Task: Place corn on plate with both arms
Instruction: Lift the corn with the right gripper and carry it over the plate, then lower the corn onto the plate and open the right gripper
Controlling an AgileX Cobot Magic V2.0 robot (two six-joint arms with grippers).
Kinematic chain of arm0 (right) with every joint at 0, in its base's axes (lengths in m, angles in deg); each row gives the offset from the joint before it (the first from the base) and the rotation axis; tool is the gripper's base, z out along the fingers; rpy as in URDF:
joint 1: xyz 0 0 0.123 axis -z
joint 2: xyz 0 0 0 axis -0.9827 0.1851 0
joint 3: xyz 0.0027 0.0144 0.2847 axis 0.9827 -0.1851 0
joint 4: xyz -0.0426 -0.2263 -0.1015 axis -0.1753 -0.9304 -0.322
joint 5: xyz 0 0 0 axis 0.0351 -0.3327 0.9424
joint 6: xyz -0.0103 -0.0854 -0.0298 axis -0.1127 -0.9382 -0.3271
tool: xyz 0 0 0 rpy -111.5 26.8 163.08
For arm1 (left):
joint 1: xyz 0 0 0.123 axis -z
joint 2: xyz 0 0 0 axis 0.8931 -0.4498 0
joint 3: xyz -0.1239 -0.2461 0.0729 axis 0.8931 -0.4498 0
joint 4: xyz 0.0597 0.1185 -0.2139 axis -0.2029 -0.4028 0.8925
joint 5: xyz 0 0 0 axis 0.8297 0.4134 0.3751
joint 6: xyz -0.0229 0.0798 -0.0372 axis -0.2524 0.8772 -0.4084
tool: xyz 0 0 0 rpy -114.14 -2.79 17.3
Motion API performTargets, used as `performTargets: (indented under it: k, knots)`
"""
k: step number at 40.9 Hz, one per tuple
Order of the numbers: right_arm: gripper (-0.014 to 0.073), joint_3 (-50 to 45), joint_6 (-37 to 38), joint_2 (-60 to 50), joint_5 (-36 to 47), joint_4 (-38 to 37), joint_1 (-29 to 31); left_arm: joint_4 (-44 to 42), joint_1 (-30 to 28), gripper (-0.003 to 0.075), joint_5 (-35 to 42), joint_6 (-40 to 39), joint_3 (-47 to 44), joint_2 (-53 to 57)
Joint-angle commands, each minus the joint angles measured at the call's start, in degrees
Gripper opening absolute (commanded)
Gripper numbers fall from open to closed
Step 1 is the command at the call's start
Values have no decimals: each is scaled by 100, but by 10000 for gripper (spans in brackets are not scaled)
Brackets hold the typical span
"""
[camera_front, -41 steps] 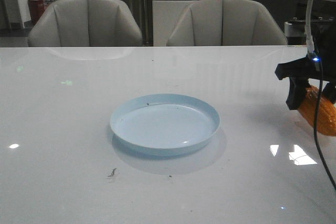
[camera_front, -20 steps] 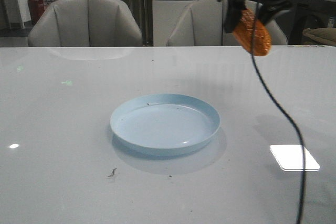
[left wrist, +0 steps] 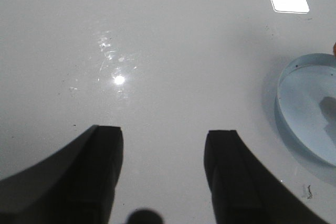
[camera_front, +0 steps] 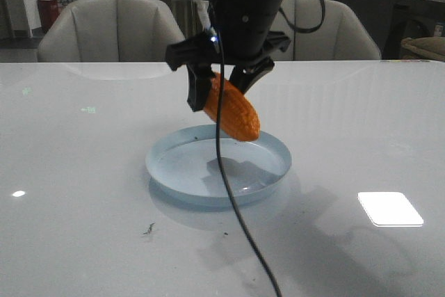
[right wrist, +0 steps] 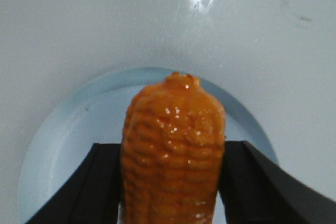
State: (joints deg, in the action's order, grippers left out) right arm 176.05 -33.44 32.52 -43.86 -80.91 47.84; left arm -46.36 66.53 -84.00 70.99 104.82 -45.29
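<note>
- The right gripper [camera_front: 222,87] hangs over the plate [camera_front: 174,172], its two dark fingers [camera_front: 198,92] clamped on the corn [camera_front: 233,110].
- In the front view the corn slants down out of the jaws, its free end pointing toward the plate's far right part; the upper end sits between the fingers.
- The corn is above the plate and casts a shadow on the plate floor; whether its low tip touches the plate I cannot tell.
- In the right wrist view the corn [right wrist: 172,145] fills the gap between the two fingers [right wrist: 94,187], one pressed to each side, with its end sticking out past them over the plate [right wrist: 63,129].
- The plate sits on the white table [camera_front: 83,227], near its middle.
- A black cable [camera_front: 233,213] drops from the right arm in front of the plate.
- The left gripper [left wrist: 163,177] is spread apart with nothing between its fingers [left wrist: 102,171], hovering over bare table [left wrist: 157,51].
- In the left wrist view the plate [left wrist: 286,114] shows off to one side of the left gripper, apart from it; a sliver of orange at the frame edge above the plate may be the corn.
- Two grey chairs [camera_front: 111,26] stand behind the table.
- A bright patch of light [camera_front: 389,208] lies on the table right of the plate.
</note>
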Motion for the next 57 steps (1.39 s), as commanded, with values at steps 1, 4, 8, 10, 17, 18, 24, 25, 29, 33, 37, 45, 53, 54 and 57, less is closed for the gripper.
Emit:
performTargets:
  k: [1, 4, 8, 10, 17, 18, 24, 25, 29, 33, 37, 45, 53, 54, 57]
  knots:
    - [283, 200, -46, -126, 10, -37, 4, 102, -9, 426, 409, -54, 155, 75]
    - [318, 200, -46, -16, -79, -37, 4, 102, -9, 426, 409, -54, 155, 75]
    - [405, 201, -46, 77, -117, -37, 4, 102, -9, 426, 409, -54, 155, 75]
    - [436, 201, -46, 89, -117, -37, 4, 102, -9, 426, 409, -54, 155, 75]
    - [465, 403, -46, 79, -135, -37, 4, 102, -9, 426, 409, -54, 155, 75]
    - [465, 451, -46, 74, -156, -37, 4, 102, -9, 426, 409, -54, 155, 75]
    - [465, 756, -46, 74, -327, -37, 4, 102, -9, 426, 409, -54, 155, 75]
    - [465, 789, -46, 74, -329, -37, 4, 102, -9, 426, 409, -54, 155, 75]
    - [499, 816, -46, 74, -334, -37, 4, 102, -9, 426, 409, -54, 155, 75]
    - [548, 816, -46, 85, -401, -37, 4, 102, -9, 426, 409, -54, 155, 75]
    - [555, 816, -46, 85, -403, -37, 4, 102, -9, 426, 409, -54, 155, 75]
    - [547, 945, -46, 73, -318, -188, 30, 102, -9, 426, 409, -54, 155, 75]
    - [542, 2039, -40, -167, -1318, -801, 269, 102, -9, 426, 409, -54, 155, 75]
    - [542, 2169, -26, -217, -1450, -821, 345, 102, -9, 426, 409, -54, 155, 75]
    - [542, 2552, 158, -458, -1729, -762, 581, 102, -9, 426, 409, -54, 155, 75]
